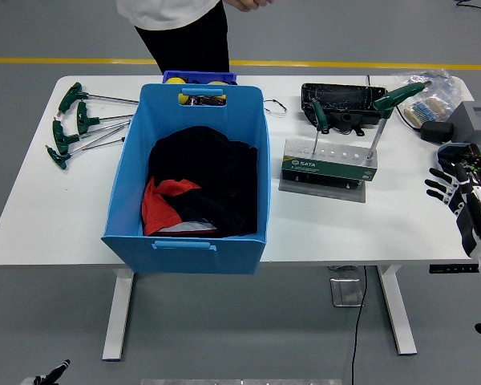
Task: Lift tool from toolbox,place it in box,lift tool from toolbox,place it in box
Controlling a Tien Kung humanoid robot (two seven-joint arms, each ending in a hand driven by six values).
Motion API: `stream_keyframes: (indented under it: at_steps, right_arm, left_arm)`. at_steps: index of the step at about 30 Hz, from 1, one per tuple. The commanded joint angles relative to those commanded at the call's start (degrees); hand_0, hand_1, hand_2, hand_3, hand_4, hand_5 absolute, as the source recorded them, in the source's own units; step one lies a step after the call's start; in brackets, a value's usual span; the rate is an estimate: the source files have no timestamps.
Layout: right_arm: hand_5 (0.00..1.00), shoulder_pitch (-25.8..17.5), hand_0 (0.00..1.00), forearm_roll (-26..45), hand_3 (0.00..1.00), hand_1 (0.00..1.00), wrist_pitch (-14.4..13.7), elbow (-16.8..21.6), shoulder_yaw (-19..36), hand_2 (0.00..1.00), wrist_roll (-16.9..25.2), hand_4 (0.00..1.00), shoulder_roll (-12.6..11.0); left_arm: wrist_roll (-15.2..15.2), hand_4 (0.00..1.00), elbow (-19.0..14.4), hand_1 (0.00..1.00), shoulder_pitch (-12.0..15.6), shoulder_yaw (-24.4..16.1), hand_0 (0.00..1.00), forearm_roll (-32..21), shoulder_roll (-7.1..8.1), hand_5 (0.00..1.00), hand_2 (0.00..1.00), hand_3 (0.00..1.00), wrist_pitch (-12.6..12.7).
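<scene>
Fingers (438,186) of the right hand (455,186) were spread and empty at the table's (32,216) right edge, well apart from the tool rack (329,164). Two green-handled tools (319,117) stood in that rack, right of the blue box (194,178) holding dark cloth. A person (184,24) stood at the far side.

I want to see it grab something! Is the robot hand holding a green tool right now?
No, the right robot hand is empty, fingers spread, at the table's right edge, apart from the green-handled tools standing in the tool holder.
</scene>
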Motion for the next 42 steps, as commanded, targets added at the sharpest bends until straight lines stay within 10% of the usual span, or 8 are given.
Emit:
stream_keyframes:
  at_steps: [32,42]
  right_arm:
    - [0.998,0.88,0.803,-1.45,0.895,0.773,-1.71,2.19,0.24,0.852,0.20,0.998,-0.29]
    - [0.891,2.23,0.823,-16.09,0.917,0.810,-8.31,7.17,1.22,0.875,1.90,0.998,-3.39]
  left_arm:
    - [-1.22,0.747,-0.10,0.850,0.25,5.64,0.772,-6.78,0.75,0.661,0.841,0.770,1.02]
    - [-1.17,0.743,-0.21,0.850,0.90,6.68,0.775,-7.59,1.02,0.657,0.837,0.765,1.44]
